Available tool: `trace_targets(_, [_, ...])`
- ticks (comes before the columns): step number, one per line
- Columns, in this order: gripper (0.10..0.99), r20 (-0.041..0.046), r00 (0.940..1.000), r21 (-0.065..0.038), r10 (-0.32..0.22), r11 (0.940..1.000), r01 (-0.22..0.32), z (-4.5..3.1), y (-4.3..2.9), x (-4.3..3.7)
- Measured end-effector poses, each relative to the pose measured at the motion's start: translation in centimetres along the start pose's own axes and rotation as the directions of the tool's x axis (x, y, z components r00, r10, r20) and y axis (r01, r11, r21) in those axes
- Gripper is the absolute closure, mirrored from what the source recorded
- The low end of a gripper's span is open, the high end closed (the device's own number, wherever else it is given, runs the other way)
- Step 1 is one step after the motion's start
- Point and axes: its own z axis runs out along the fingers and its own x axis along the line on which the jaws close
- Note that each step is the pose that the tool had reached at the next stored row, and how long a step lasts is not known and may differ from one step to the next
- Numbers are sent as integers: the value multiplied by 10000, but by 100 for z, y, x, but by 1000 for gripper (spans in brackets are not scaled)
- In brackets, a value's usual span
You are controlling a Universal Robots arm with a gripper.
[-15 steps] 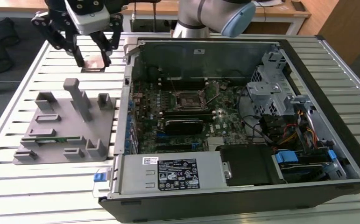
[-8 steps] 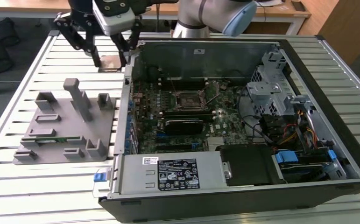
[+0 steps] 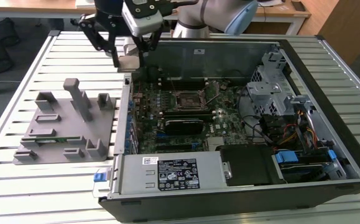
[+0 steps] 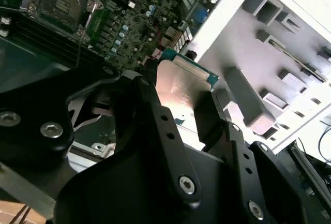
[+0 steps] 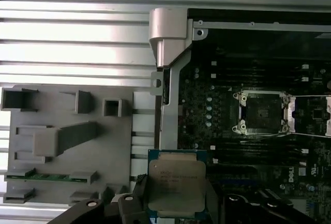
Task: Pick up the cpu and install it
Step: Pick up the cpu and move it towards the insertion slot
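Looking at the cpu (image 5: 177,185) clamped flat by the gripper (image 3: 129,59), with black fingers (image 4: 155,110) squeezing two opposite edges and spread no wider than the chip itself. Can make out the silvery top and a thin green rim poking past the pads in both wide-angle wrist views. Going by the exterior view, would put it up in the air at about 10 o'clock of the open computer case (image 3: 229,56), right over the far corner on the exterior view's left, clear of the rim and not resting on anything. Moving outward, can spot the black socket frame (image 3: 189,99) in the middle of the motherboard (image 3: 167,135), roughly 4 o'clock from the chip and well apart from it, with the metal load plate (image 5: 310,113) flipped open just beside it. Also seeing the case wall below the chip and a grey corner bracket (image 5: 168,32) beyond it. Over at 9 o'clock of the case, just beside it on the slatted table (image 3: 74,56), there's a grey fixture block (image 3: 61,126) with a green memory stick (image 5: 49,176) lying in one slot. Rounding it off with a power supply box (image 3: 167,172) at 6 o'clock inside the case, plus a drive cage (image 3: 270,84) and a cable tangle (image 3: 292,135) around 3 o'clock.
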Motion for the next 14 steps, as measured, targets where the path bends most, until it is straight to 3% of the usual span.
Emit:
trace_targets(6, [553,-13,10000,0,1,10000,-1,25,11,-266])
trace_targets(14, [553,6,9988,-10,484,9988,-484,44,42,-342])
